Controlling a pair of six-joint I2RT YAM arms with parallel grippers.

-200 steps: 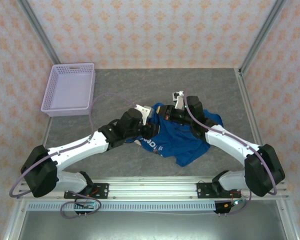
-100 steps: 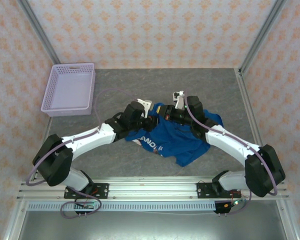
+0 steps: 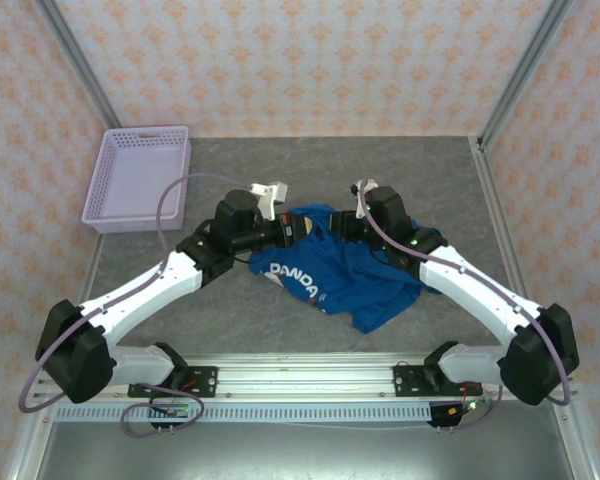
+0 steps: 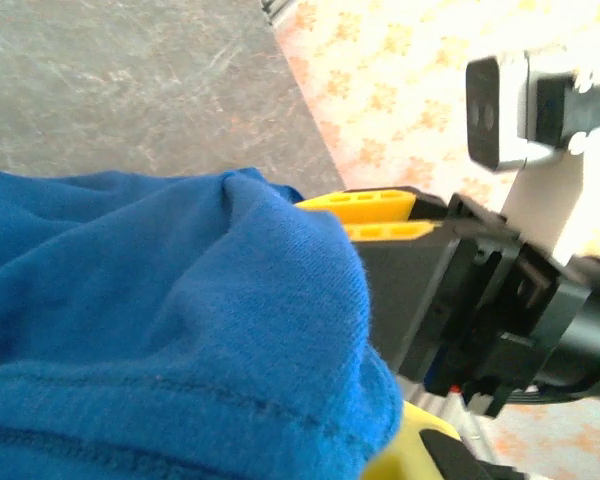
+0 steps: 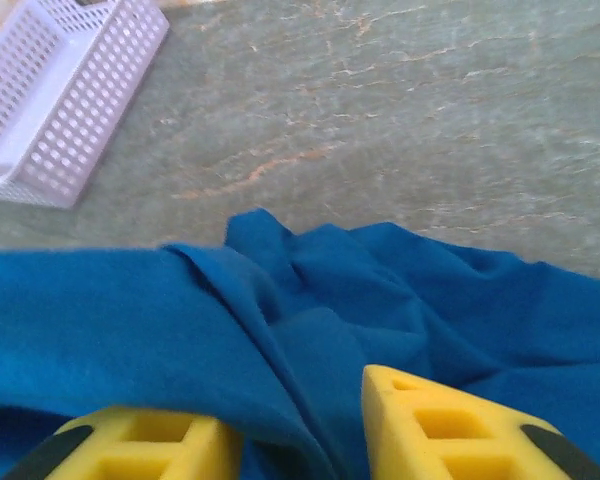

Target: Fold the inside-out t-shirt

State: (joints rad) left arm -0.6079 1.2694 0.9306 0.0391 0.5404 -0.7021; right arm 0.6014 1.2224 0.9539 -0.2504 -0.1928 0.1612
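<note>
My left pincer clenched on the blue inside-out t-shirt — cloth bunched up, my right pincer released, jaws parted over a fold, grey surface beneath.

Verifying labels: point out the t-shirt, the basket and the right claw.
blue t-shirt point(image 3: 360, 285), top view, central fabric.
lavender mesh basket point(image 3: 138, 180), top view, bare floor.
right claw point(image 5: 290, 445), right wrist view, between its fingertips.

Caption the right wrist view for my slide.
Right gripper, jaws apart, over rumpled blue t-shirt; lavender basket beyond on grey table.
</note>
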